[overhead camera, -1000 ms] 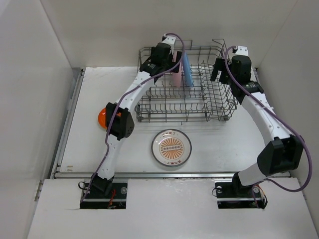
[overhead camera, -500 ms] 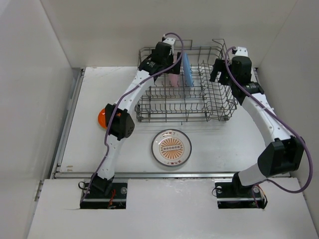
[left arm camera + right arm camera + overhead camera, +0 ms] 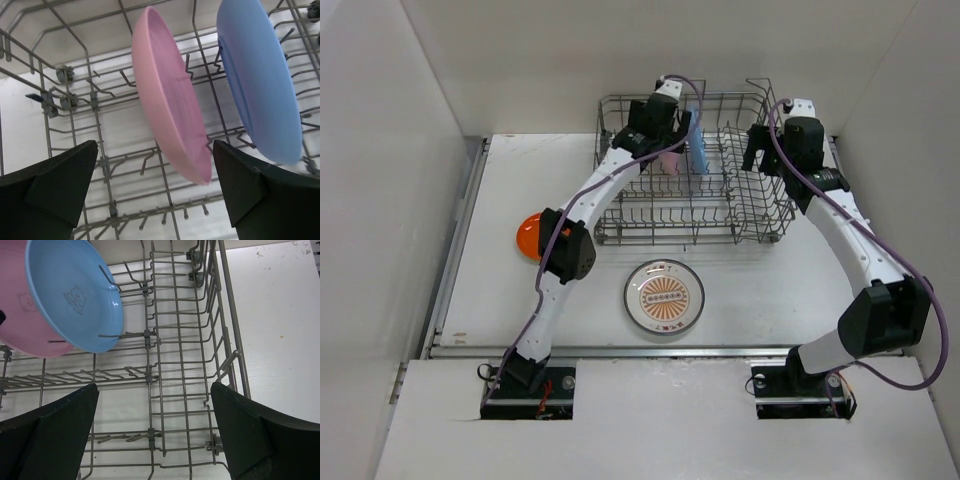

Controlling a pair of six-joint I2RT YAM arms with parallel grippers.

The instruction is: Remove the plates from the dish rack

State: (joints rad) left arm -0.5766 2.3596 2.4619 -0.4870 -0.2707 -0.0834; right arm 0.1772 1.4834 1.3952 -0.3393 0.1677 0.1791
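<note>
The grey wire dish rack [image 3: 660, 227] stands at the back of the table. A pink plate [image 3: 671, 160] and a blue plate [image 3: 697, 150] stand upright on edge between its tines. My left gripper [image 3: 670, 135] hovers over the rack, open and empty. In the left wrist view [image 3: 155, 185] the pink plate [image 3: 170, 100] lies between its fingers and the blue plate [image 3: 260, 80] is at the right. My right gripper [image 3: 757, 142] is open and empty over the rack's right part [image 3: 155, 432], with the blue plate [image 3: 75, 295] and pink plate [image 3: 20, 315] at upper left.
A white plate with an orange sunburst [image 3: 664, 296] lies flat on the table in front of the rack. An orange plate [image 3: 527, 236] lies left of the rack, partly hidden by my left arm. White walls enclose the table on three sides.
My left gripper has moved right and further over the rack, toward the pink plate. My left elbow has shifted, showing more of the orange plate. The right arm has barely moved.
</note>
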